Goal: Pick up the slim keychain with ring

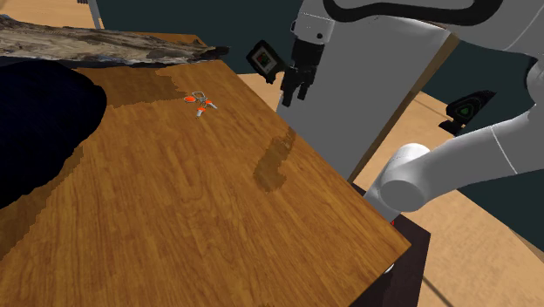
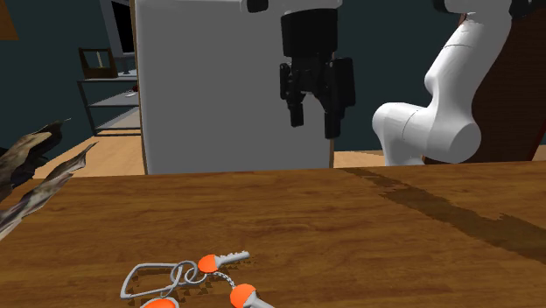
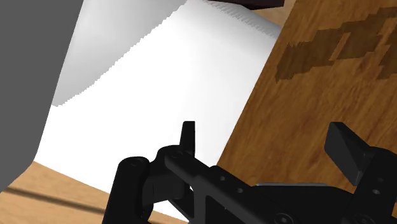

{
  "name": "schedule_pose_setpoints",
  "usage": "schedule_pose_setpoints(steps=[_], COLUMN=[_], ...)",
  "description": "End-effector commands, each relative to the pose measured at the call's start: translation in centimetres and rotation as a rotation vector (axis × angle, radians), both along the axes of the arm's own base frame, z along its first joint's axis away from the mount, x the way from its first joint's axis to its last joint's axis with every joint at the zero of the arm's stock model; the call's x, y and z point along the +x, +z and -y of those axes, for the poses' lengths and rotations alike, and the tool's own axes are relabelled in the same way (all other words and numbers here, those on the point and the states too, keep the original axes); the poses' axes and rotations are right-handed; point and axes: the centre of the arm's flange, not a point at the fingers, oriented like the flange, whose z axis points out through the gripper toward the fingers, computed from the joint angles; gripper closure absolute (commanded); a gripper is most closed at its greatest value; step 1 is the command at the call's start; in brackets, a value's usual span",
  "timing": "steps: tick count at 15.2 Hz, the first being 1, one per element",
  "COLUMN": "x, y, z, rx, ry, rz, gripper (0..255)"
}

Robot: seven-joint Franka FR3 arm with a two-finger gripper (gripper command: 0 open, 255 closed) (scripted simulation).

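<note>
One slim grey metal keychain (image 2: 187, 278) with a ring and a rounded clip is seen, with three orange-headed keys counted on it. It is laid flat on the brown wooden table (image 1: 174, 209). The single all-black gripper (image 1: 296, 94) is held above the table's edge, fingers spread and empty.

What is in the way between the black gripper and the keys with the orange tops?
Nothing visible is. The gripper hangs open in the air near the table's edge, and the keychain lies flat on the wooden table, with bare wood between them.
</note>
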Motion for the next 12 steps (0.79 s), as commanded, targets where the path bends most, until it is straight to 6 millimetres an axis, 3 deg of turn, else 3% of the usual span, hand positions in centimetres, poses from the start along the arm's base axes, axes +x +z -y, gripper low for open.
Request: schedule_pose_setpoints(steps=[1,12], x=[2.1,12.1], y=[0.0,-0.5], z=[-1.8,-11.4], rx=[-0.004,-0.033], ry=[-0.004,-0.024], rz=[0.016,0.093], gripper=[0,0])
